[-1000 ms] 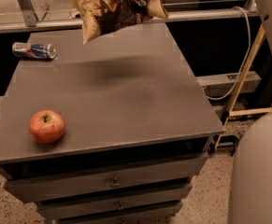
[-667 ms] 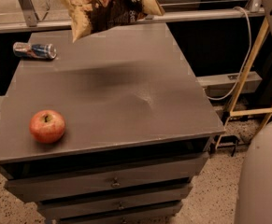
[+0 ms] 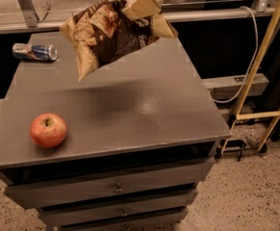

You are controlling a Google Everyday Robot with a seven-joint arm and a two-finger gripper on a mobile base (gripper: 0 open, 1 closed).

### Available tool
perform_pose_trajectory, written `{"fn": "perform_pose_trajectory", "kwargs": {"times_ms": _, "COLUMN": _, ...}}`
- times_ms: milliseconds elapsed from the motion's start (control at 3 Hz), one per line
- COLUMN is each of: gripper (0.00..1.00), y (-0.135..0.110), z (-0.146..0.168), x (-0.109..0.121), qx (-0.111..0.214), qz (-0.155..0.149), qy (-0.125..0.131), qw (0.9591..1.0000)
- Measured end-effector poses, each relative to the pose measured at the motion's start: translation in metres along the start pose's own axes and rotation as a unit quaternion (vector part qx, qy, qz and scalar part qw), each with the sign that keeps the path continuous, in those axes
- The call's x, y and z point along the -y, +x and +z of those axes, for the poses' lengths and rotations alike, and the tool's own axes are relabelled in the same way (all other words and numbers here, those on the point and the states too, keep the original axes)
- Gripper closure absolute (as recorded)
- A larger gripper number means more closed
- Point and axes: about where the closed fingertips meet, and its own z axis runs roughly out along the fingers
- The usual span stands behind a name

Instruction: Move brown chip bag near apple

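The brown chip bag [image 3: 111,36], crinkly tan and dark brown, hangs in the air above the back middle of the grey cabinet top [image 3: 144,105]. My gripper [image 3: 144,4] is at the top edge of the view, shut on the bag's upper right corner. The bag's shadow falls on the top below it. The red apple [image 3: 48,130] sits near the front left corner, well apart from the bag.
A small blue-silver can [image 3: 34,52] lies on its side at the back left corner. The cabinet has drawers [image 3: 115,186] below. A yellow frame [image 3: 260,76] and a white cable [image 3: 248,57] stand to the right, above speckled floor.
The bag, held by the gripper, has moved left and then lower in the view, toward the middle of the top. The apple and can have stayed in place.
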Motion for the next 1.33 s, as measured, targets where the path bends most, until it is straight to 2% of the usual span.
{"fn": "perform_pose_trajectory", "kwargs": {"times_ms": 333, "gripper": 1.00, "y": 0.018, "z": 0.009, "x": -0.039, "qx": -0.014, "qz": 0.020, "qy": -0.015, "qw": 0.9996}}
{"fn": "perform_pose_trajectory", "kwargs": {"times_ms": 667, "gripper": 1.00, "y": 0.034, "z": 0.017, "x": -0.063, "qx": -0.024, "qz": 0.035, "qy": -0.027, "qw": 0.9987}}
{"fn": "perform_pose_trajectory", "kwargs": {"times_ms": 1333, "gripper": 1.00, "y": 0.053, "z": 0.025, "x": -0.089, "qx": -0.036, "qz": 0.055, "qy": -0.045, "qw": 0.9968}}
